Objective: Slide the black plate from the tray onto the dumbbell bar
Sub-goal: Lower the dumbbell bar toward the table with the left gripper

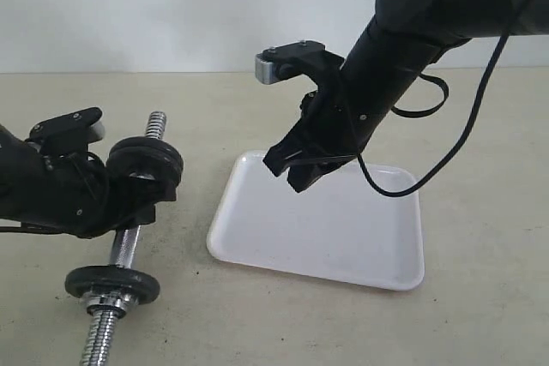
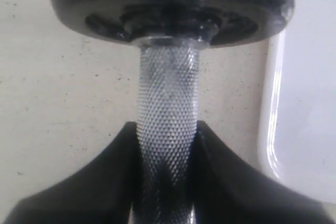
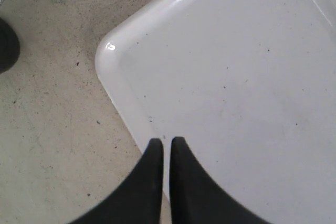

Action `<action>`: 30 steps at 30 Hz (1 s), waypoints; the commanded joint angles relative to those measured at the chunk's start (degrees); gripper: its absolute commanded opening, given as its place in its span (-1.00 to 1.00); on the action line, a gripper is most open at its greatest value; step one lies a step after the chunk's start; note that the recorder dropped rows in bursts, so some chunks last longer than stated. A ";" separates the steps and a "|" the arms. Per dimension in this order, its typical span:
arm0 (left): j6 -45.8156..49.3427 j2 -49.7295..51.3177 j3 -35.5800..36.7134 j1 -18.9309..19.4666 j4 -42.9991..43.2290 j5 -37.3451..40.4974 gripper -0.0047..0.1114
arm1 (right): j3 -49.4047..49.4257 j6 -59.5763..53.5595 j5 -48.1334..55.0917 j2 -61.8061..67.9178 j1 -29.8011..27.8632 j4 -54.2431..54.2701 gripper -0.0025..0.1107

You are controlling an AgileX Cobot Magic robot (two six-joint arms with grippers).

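Now white tray, bare, beneath right hand.

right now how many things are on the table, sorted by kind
black weight plates on the bar: 3, two by the left gripper, one nearer the camera
dumbbell bar: 1
white tray: 1, nothing on it
total: 5
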 commanded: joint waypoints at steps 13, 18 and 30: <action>-1.10 4.03 -12.88 -0.02 -1.21 -16.70 -0.84 | -0.15 0.06 1.41 -0.59 0.13 -0.34 -0.96; -0.63 6.33 -12.88 -0.02 -1.21 -16.16 -0.84 | -0.15 -0.06 0.46 -0.59 0.13 -0.34 -0.96; -0.63 7.53 -12.88 -0.02 -1.21 -14.33 -0.84 | -0.15 -0.30 -1.27 -0.59 0.13 -0.73 -0.96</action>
